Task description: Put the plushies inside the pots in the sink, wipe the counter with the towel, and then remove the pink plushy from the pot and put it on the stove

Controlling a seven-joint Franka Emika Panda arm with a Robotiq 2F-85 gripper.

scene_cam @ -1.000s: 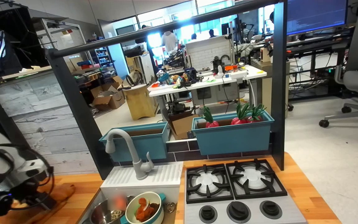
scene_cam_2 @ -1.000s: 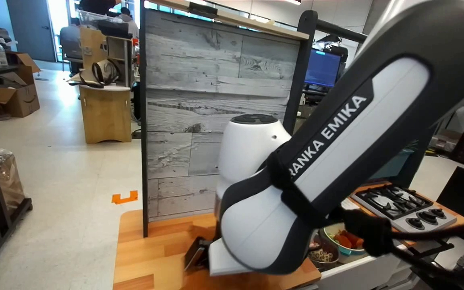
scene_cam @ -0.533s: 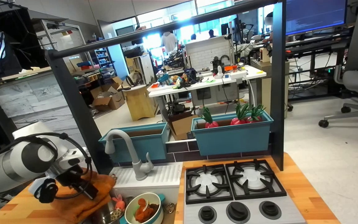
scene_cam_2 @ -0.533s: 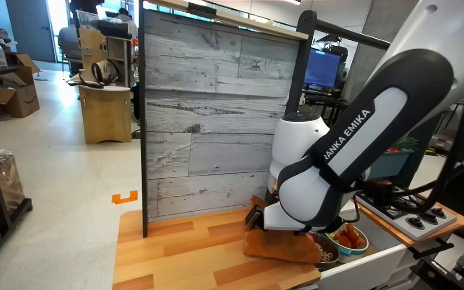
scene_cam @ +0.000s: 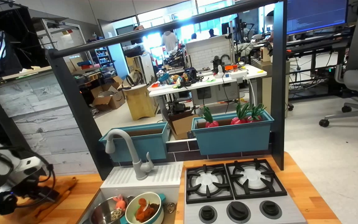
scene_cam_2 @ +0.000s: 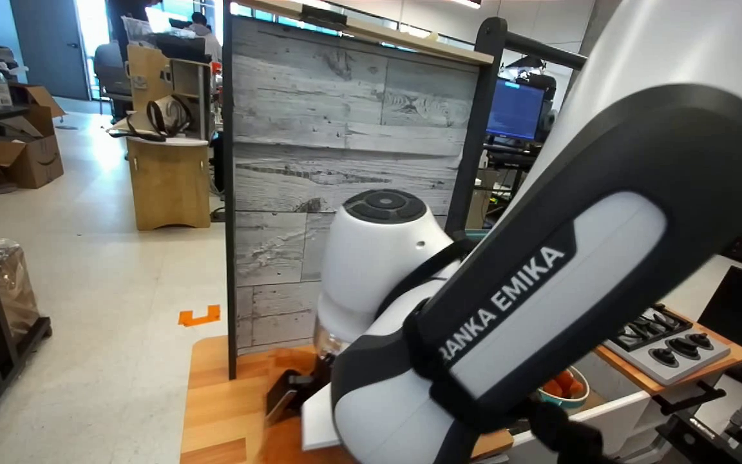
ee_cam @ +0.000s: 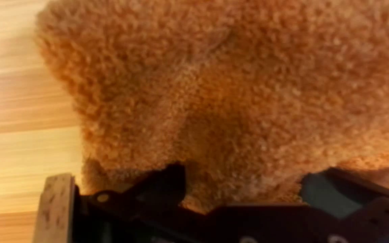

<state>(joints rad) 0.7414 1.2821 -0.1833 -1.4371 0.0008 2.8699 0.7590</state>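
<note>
Wiping counter (scene_cam_2: 229,407) looks like step in hand: your gripper (scene_cam: 49,194), fingers (ee_cam: 54,209) spread wide, apparently presses orange towel (ee_cam: 214,101) beside sink (scene_cam: 171,194). Push down evenly so unpinched towel follows; turn back short of sink, where pink plushy (scene_cam: 120,204) sits in grey metal pot (scene_cam: 99,214).
</note>
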